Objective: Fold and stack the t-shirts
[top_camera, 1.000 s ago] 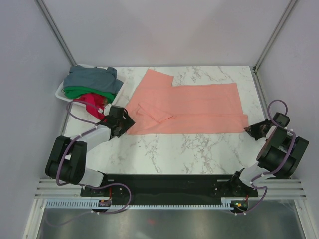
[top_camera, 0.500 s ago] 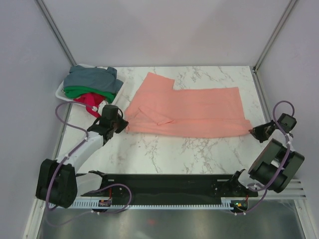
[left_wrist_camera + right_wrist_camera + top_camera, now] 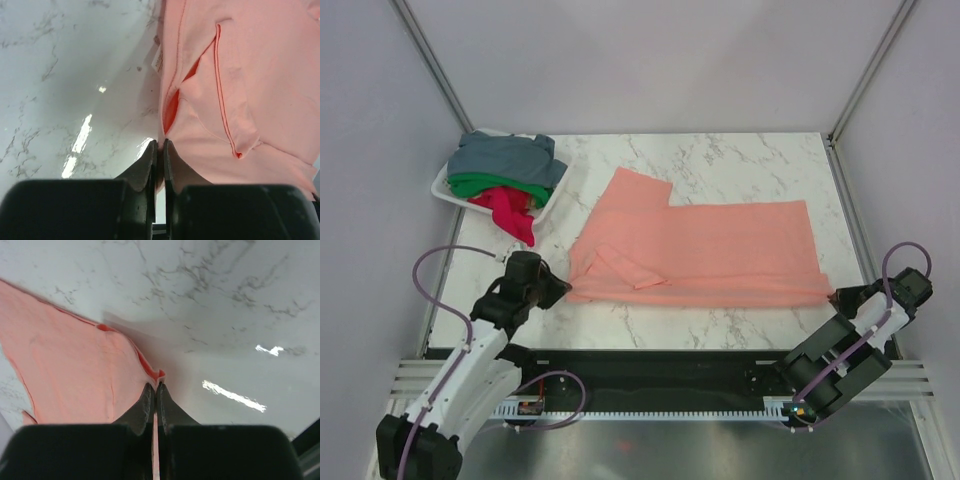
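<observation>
A salmon-pink t-shirt [image 3: 710, 245] lies spread across the marble table, one sleeve folded over near its left end. My left gripper [image 3: 560, 290] is shut on the shirt's near left corner [image 3: 162, 141]. At the far right my right gripper [image 3: 835, 297] is shut on the near right corner [image 3: 159, 375]. Both wrist views show pink cloth pinched between the jaws. Grey-blue [image 3: 505, 155], green [image 3: 485, 184] and red [image 3: 505, 208] t-shirts lie heaped in the basket at the back left.
A white mesh basket [image 3: 442, 187] holds the heap at the table's back left corner. Grey walls and metal posts close in the left, right and back. The black base rail [image 3: 650, 365] runs along the near edge.
Both arms have drawn back toward the near edge, dragging the pink shirt's near edge with them. The left gripper closed on the shirt's corner.
</observation>
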Tool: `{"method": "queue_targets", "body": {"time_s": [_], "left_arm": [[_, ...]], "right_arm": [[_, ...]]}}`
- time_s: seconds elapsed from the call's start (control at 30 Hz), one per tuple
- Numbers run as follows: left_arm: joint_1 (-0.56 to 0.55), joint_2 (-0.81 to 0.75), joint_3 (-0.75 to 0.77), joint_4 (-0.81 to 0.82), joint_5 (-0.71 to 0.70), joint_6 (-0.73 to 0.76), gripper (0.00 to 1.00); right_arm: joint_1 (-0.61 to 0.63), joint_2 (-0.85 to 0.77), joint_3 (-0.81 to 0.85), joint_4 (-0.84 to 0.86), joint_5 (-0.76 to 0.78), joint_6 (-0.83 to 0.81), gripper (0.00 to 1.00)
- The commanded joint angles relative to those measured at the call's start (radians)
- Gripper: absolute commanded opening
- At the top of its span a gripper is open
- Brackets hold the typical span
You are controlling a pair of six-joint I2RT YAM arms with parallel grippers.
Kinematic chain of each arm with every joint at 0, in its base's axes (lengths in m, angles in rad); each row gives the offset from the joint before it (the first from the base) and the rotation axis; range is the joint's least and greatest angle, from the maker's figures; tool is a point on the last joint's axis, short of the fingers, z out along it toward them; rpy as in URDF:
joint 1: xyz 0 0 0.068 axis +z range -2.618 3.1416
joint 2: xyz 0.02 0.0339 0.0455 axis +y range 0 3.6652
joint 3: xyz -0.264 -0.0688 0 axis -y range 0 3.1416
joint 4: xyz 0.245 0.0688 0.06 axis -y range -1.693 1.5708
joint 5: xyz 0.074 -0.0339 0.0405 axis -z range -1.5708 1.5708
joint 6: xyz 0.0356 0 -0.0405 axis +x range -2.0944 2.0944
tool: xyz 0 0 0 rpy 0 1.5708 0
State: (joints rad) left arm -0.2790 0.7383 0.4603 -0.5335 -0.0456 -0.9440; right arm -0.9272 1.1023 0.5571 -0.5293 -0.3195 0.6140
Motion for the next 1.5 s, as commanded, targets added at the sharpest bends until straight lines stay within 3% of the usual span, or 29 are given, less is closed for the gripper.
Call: {"method": "queue_targets", "body": {"time_s": [0.0,0.03,0.07,0.13,0.17,0.27,0.37,0.5,0.53,0.6,0.63,0.7,0.8,0.87,0.9,1.07,1.27,1.47], "left_arm": [[-0.017,-0.1,-0.04,-0.129,0.027,-0.062,0.11],[-0.041,-0.117,-0.041,-0.143,0.027,-0.076,0.13],[-0.064,-0.131,-0.035,-0.17,0.02,-0.099,0.16],[-0.098,-0.132,-0.031,-0.198,0.058,-0.173,0.29],[-0.101,-0.132,-0.026,-0.2,0.091,-0.182,0.47],[-0.109,-0.106,0.067,-0.245,0.049,-0.13,0.64],[-0.108,-0.044,0.255,-0.24,-0.041,0.003,0.66],[-0.108,0.184,0.473,-0.137,-0.102,0.205,0.67],[-0.109,0.301,0.523,-0.12,-0.105,0.244,0.67],[-0.103,0.438,0.668,-0.053,-0.064,0.338,0.73],[-0.103,0.581,0.729,-0.043,-0.05,0.364,0.74],[-0.103,0.715,0.909,-0.011,-0.007,0.45,0.75],[-0.091,1.016,1.183,0.0,0.035,0.543,0.77],[-0.083,1.151,1.394,-0.016,0.071,0.594,0.78],[-0.075,1.29,1.463,-0.022,0.078,0.611,0.78],[-0.037,1.617,1.852,-0.118,0.11,0.663,0.79],[0.053,1.77,1.888,-0.08,0.262,0.663,0.79],[0.061,1.839,1.888,-0.049,0.343,0.732,0.82]], "right_arm": [[-0.064,-0.056,-0.019,-0.058,0.008,-0.04,0.0],[-0.071,-0.07,-0.022,-0.064,0.008,-0.043,0.0],[-0.078,-0.074,-0.019,-0.073,0.007,-0.049,0.08],[-0.081,-0.07,-0.014,-0.075,-0.019,-0.06,0.39],[-0.082,-0.07,-0.013,-0.075,-0.03,-0.057,0.72],[-0.085,-0.071,0.012,-0.078,-0.067,-0.043,0.93],[-0.085,-0.067,0.039,-0.077,-0.04,-0.046,0.95],[-0.082,-0.071,0.038,-0.009,-0.081,-0.03,0.95],[-0.076,-0.081,0.038,0.03,-0.101,-0.03,0.95],[0.014,-0.094,0.05,0.07,-0.116,-0.025,0.95],[0.068,-0.105,0.061,0.092,-0.09,-0.022,0.95],[0.26,-0.122,0.113,0.097,0.034,-0.023,0.98],[0.419,-0.11,0.187,0.074,0.121,-0.04,0.98],[0.471,-0.088,0.236,0.042,0.149,-0.068,0.98],[0.523,-0.066,0.25,0.029,0.18,-0.092,0.98],[0.573,-0.062,0.285,-0.054,0.2,-0.184,0.98],[0.704,-0.194,0.237,-0.032,0.194,-0.163,0.98],[0.836,-0.229,0.216,-0.043,0.253,-0.131,0.98]]}}
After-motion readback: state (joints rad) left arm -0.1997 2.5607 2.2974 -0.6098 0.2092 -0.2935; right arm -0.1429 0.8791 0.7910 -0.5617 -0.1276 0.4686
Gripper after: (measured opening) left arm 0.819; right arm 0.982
